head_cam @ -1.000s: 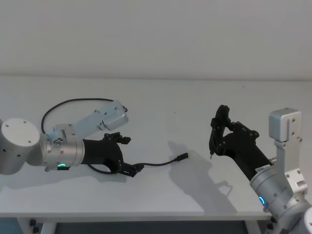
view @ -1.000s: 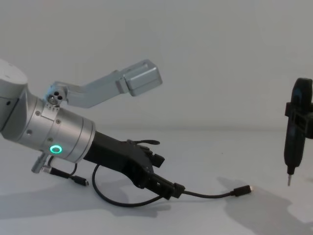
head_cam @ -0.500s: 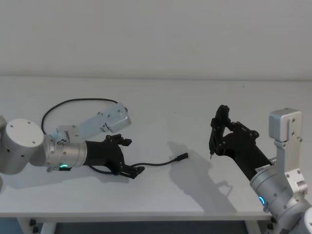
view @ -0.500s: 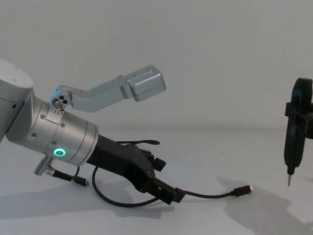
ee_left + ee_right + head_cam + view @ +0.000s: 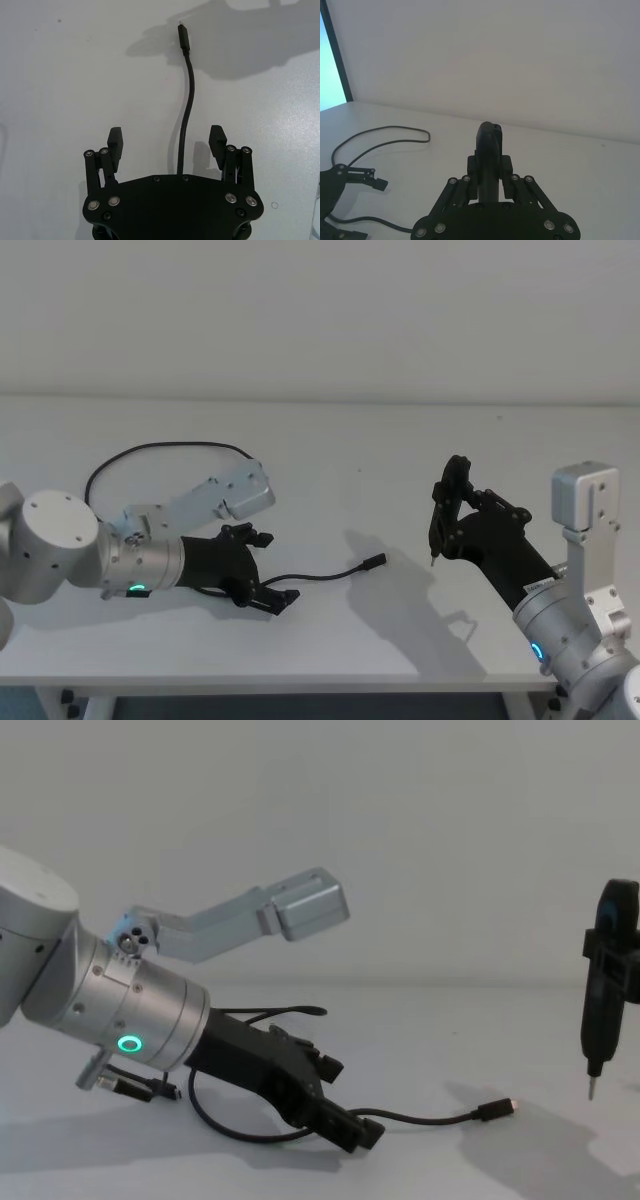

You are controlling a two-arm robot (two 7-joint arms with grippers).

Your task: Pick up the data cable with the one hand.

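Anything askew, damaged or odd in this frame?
Nothing stands out. The data cable lies loosely curved on the table; the left gripper is open astride it, and the right gripper hangs parked at right.

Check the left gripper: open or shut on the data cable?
Open. The left gripper has its fingers apart, the data cable running between them untouched. The right gripper, parked, clamps a pointed black tool.

You have a white table (image 5: 400, 450) before you. One black data cable (image 5: 165, 446) lies on it, looping at the far left and ending in a silver-tipped plug (image 5: 497, 1109) mid-table.
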